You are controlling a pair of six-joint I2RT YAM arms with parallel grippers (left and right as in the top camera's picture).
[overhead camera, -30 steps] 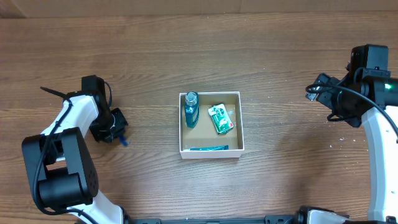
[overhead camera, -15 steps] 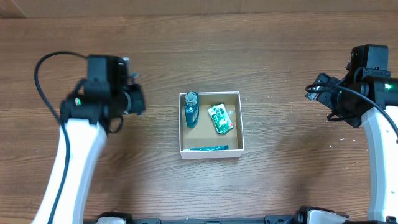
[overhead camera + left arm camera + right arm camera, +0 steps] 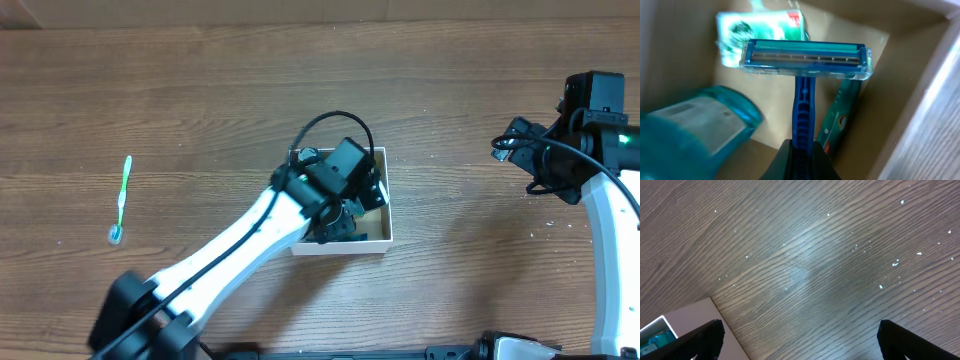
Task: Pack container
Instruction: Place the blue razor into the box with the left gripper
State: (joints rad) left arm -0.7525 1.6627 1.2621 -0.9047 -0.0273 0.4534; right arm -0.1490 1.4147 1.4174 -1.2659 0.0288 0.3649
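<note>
The container (image 3: 386, 205) is a white-walled square box with a brown inside, at the table's middle. My left gripper (image 3: 347, 214) is down inside it, shut on a blue razor (image 3: 805, 60) by its handle, head pointing away. In the left wrist view the gripper (image 3: 803, 152) holds the razor above the box floor (image 3: 875, 85). Under it lie a teal bottle (image 3: 695, 130), a green packet (image 3: 760, 27) and a green tube (image 3: 840, 117). My right gripper (image 3: 512, 142) is open and empty, over bare table to the right of the box; its fingers (image 3: 705, 337) are wide apart.
A green toothbrush (image 3: 121, 199) lies on the wooden table far left. The container's white corner (image 3: 687, 322) shows at the lower left of the right wrist view. The left arm (image 3: 240, 250) stretches diagonally from the front left to the box.
My left arm has swung from the table's left side to the right and down into the container, carrying the razor. The toothbrush now shows where the arm was. The right arm has not moved.
</note>
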